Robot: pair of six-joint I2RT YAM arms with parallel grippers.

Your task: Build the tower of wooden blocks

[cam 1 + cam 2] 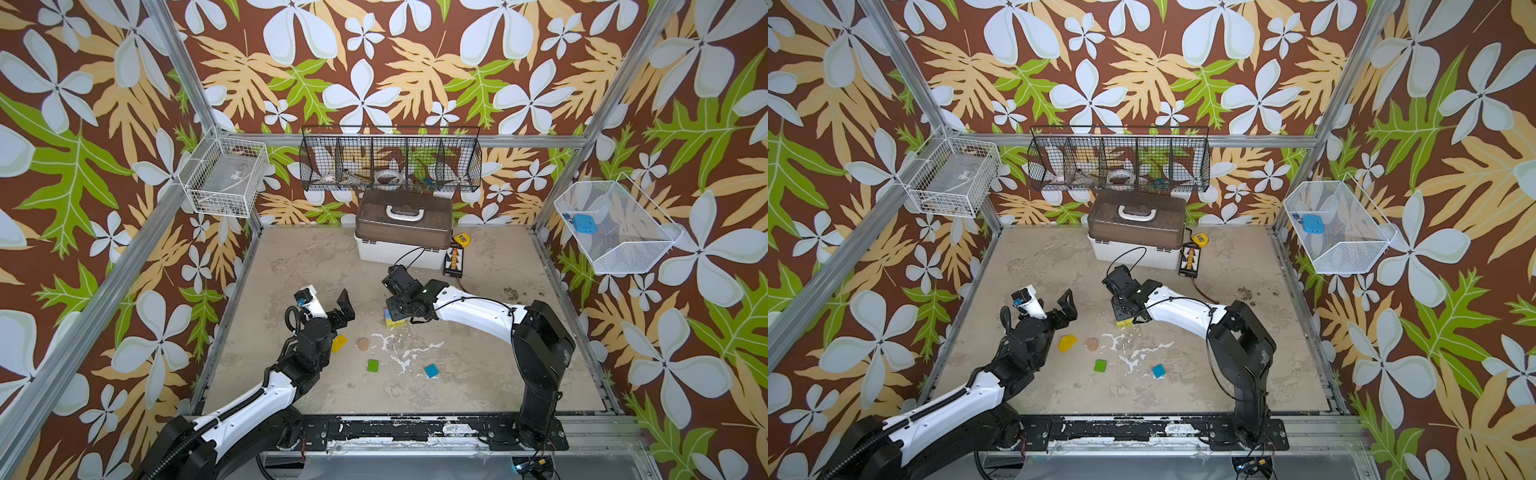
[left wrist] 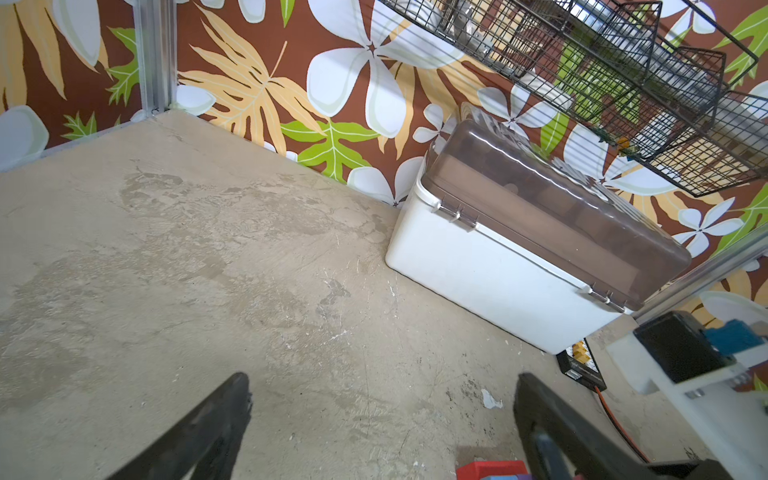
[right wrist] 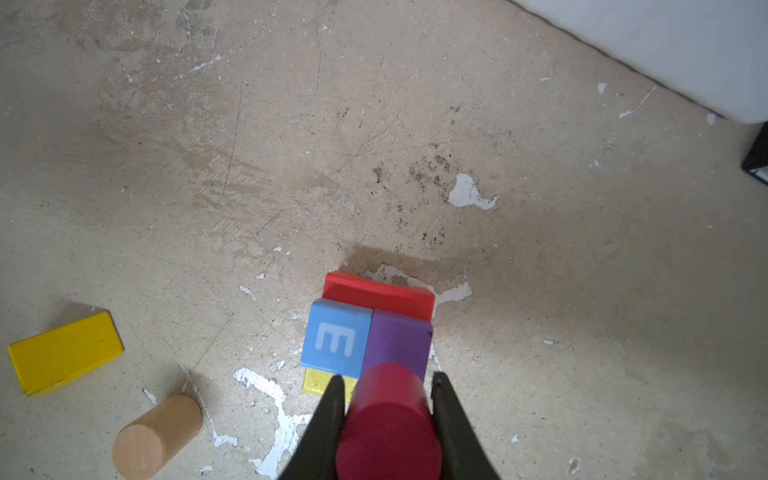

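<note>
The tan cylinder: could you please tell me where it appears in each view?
In a top view: tan cylinder near the middle, right of the yellow block.
In a top view: the cylinder, same place.
Left wrist: not in it.
Right wrist: tan cylinder beside the yellow block, the shared landmark.

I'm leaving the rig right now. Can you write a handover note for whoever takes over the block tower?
Left tool: open, empty, over bare table.
Right tool: shut on the pink cylinder, above the stack.
Done: blue E cube beside purple block, yellow block underneath, red arch against them.
Left: place the pink cylinder. Yellow wedge, tan cylinder, green cube and teal cube lie loose.
</note>
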